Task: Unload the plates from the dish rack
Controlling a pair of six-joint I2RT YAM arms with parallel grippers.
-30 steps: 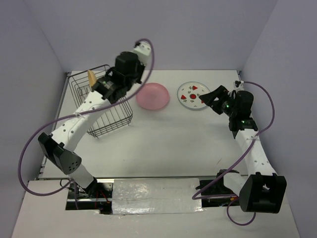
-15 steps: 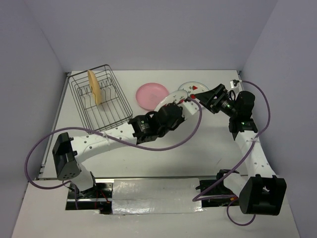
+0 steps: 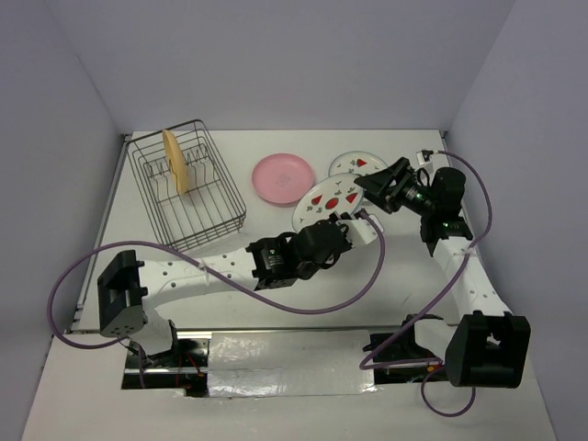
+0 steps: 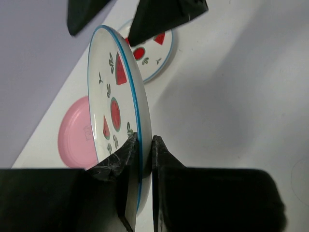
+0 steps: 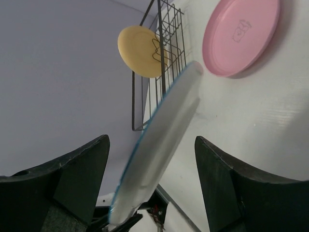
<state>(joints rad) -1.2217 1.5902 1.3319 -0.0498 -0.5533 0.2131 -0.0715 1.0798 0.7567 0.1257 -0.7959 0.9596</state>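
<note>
Lavender walls close in a white desk (image 3: 404, 266), with the dish rack (image 3: 222, 171) standing at its back-left corner. One yellow-orange plate (image 3: 173, 161) stands upright on edge between the rack's prongs, near its back end. Just to the right of the rack a pink plate (image 3: 283, 177) lies flat on the desk. Farther right of the rack, beyond the pink one, a white plate with red marks (image 3: 354, 163) also lies flat.

A second white plate with red watermelon marks and a blue rim (image 3: 329, 197) is up off the desk, well to the right of the rack and in front of the two flat plates. The left hand (image 4: 143, 145) is clamped on its near rim, one finger on each face, holding it tilted on edge.

The right hand (image 5: 150, 140) reaches in from the side away from the rack. Its fingers stand wide apart, with the far rim of the held plate between them and a gap on each side.
</note>
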